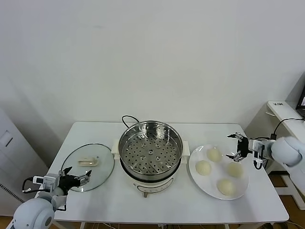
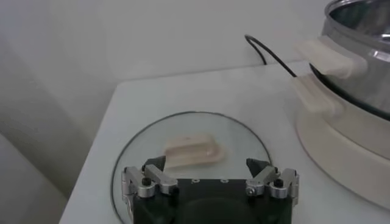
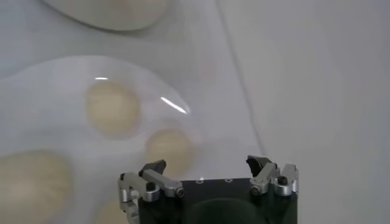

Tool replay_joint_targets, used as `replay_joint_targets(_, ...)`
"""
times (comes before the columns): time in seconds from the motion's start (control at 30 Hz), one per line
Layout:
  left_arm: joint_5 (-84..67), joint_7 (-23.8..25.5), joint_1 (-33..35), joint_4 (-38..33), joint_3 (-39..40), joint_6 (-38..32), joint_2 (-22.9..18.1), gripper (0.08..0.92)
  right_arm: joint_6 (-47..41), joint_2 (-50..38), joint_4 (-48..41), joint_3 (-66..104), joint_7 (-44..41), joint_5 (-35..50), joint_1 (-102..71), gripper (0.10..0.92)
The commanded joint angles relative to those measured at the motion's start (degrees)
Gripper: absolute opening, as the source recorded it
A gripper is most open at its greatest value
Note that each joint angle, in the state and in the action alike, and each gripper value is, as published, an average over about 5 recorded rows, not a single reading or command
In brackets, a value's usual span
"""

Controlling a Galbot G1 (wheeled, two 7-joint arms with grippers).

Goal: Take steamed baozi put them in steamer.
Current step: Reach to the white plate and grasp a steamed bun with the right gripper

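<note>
While my head view shows the empty steamer (image 1: 150, 151), the right wrist shows the open right claw (image 3: 207, 173) over the baozi (image 3: 113, 108); the left claw (image 2: 210, 176) gapes at the tabletop's (image 1: 114, 200) left edge.

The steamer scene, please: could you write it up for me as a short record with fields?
steamer: centre of table, uncovered, perforated tray bare
steamed baozi: four, all on the white plate right of the steamer
glass lid: flat on the table, left of the steamer
left end effector: open, over the lid's near edge
right end effector: open, above the plate's far right edge, holding nothing
</note>
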Motion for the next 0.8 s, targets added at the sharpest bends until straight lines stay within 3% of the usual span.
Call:
replay_joint_targets(0.03, 0.2, 0.0, -0.2, 0.1, 0.0, 0.4, -0.1, 0.823, 0.5, 0.5, -9.1, -22.9, -9.4, 3.5, 21.8, 0.823)
replay_joint_targets(0.33, -0.1, 0.2, -0.2, 0.1, -0.2, 0.4, 0.8, 0.823, 2.1, 10.6, -18.8, -33.2, -12.0, 2.0, 27.6, 0.823)
replay_joint_targets(0.8, -0.3, 0.3, -0.5, 0.3, -0.2, 0.4, 1.5, 0.823, 4.5, 17.8, -25.8, -29.3, -8.5, -6.5, 22.8, 0.823)
